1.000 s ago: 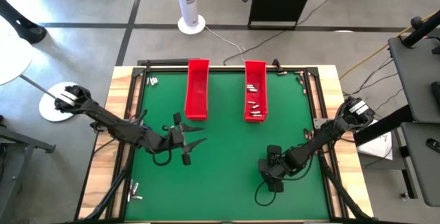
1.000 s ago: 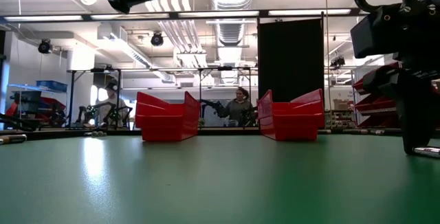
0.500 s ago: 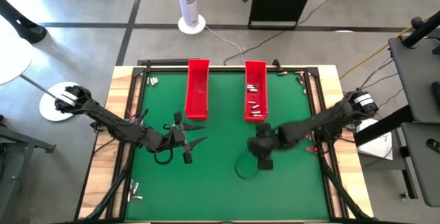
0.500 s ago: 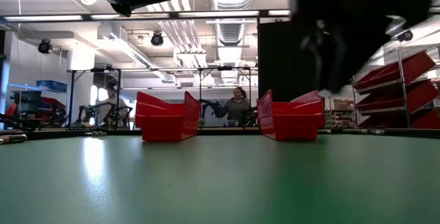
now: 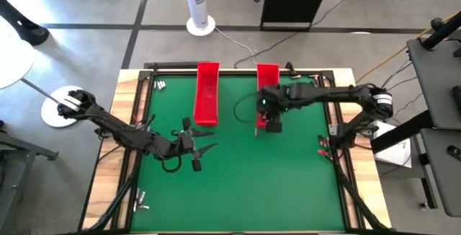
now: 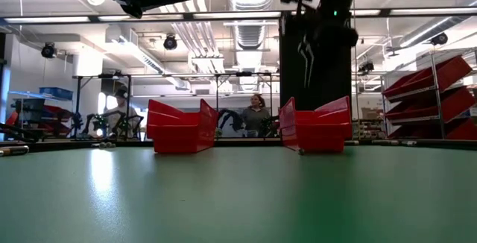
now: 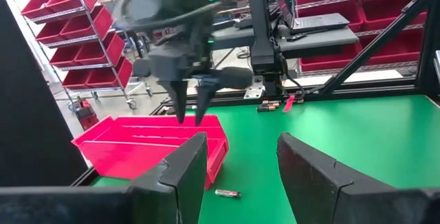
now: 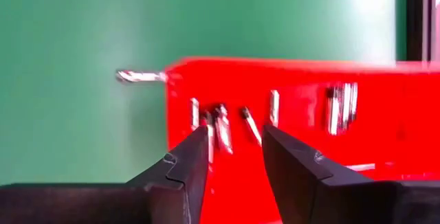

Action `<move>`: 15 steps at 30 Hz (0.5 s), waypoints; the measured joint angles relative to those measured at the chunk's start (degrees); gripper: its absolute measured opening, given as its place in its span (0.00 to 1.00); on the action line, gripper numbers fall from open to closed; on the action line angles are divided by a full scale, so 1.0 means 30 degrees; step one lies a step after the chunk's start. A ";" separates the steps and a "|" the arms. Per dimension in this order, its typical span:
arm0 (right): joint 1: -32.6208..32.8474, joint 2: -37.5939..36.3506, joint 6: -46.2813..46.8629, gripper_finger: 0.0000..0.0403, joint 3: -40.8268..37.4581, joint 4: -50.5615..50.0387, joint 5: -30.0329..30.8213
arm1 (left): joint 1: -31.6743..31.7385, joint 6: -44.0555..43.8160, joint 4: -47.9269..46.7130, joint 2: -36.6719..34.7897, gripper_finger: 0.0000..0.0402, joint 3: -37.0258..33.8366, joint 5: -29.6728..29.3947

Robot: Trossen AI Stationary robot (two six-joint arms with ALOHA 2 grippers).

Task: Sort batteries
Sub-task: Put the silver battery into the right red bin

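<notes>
Two long red trays stand at the table's far side: the left tray (image 5: 207,94) and the right tray (image 5: 267,76). Several small silvery batteries (image 8: 275,107) lie in the right tray. One more battery (image 7: 227,194) lies on the green mat just outside that tray's near end. My right gripper (image 5: 272,124) hangs above the right tray's near end, pointing steeply down, open (image 8: 234,148) with nothing seen between its fingers. My left gripper (image 5: 206,151) stands open (image 7: 240,162) and level over the mat's left middle, facing the right tray.
Small groups of loose batteries lie by the frame's far left corner (image 5: 158,85), its near left corner (image 5: 140,205) and its far right corner (image 5: 315,83). A white fan (image 5: 199,4) stands beyond the far edge. A person (image 6: 258,113) sits far behind the trays.
My right gripper has risen from the mat at the near right and swung toward the table's far edge and left, ending above the right tray's near end. My left arm has kept still.
</notes>
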 joint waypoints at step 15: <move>0.3871 -0.0066 -0.2620 0.39 -0.0093 0.1855 -0.1079 | 0.1600 0.0823 -0.0002 -0.0015 0.39 0.0000 0.0005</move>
